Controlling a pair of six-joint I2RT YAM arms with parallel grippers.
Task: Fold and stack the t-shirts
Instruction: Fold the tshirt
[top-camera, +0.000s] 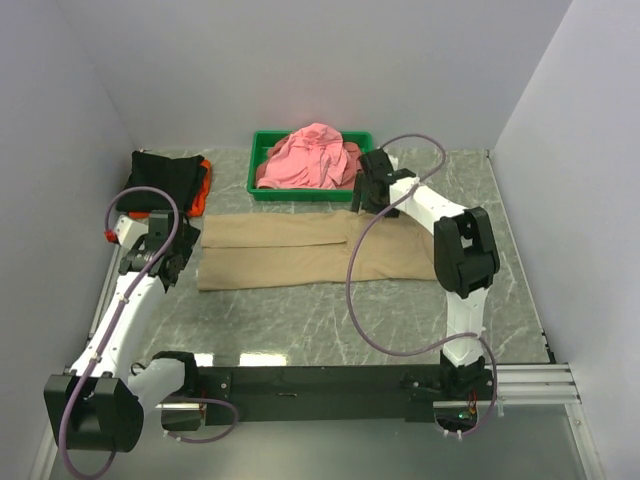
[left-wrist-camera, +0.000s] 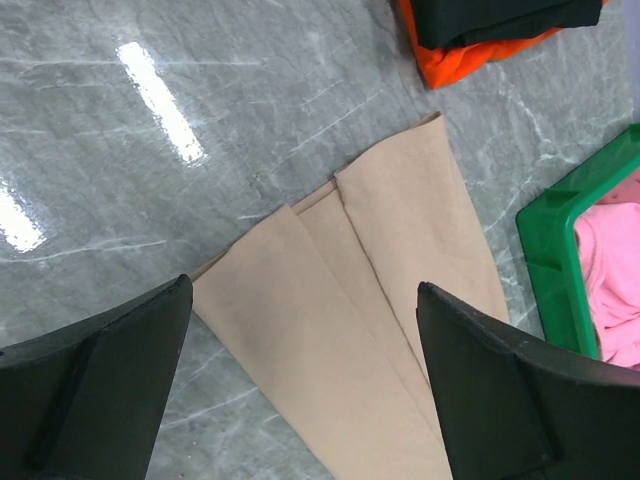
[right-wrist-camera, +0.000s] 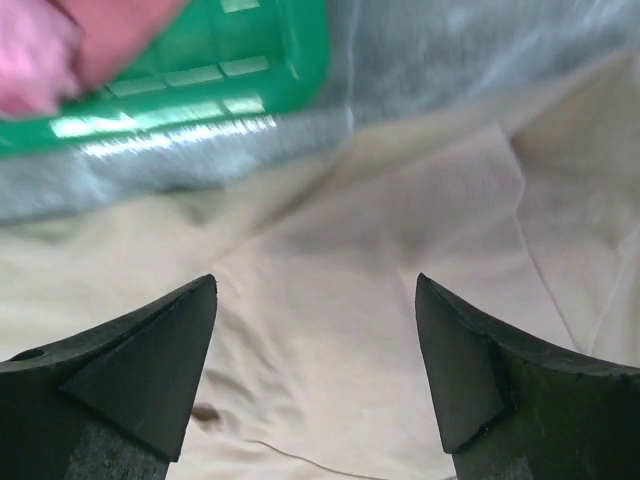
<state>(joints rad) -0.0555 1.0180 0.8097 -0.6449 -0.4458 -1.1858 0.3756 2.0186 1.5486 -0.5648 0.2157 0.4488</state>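
Seemingly folded lengthwise already, the soft tan cloth t-shirt (top-camera: 285, 250) lay flat. The left gripper (left-wrist-camera: 305, 290) and right gripper (right-wrist-camera: 315, 282) hovered by it, jaws open and empty. The crosswise fold probably came next, needing an end pinched.

This looks like a robotics lab test cell. Plain pale wall panels (top-camera: 300, 60) box in three sides of a grey marble-patterned tabletop (top-camera: 300, 320). Along its near edge an aluminium rail (top-camera: 530, 380) carries a black base bar, and the left arm (top-camera: 125, 305) and right arm (top-camera: 460, 250) are bolted to it, with purplish cables (top-camera: 349, 285) looping loose. The goods look like staged props: a green plastic tray (top-camera: 275, 134) of pink t-shirts (top-camera: 310, 155), and a tan t-shirt (top-camera: 270, 250) laid flat.
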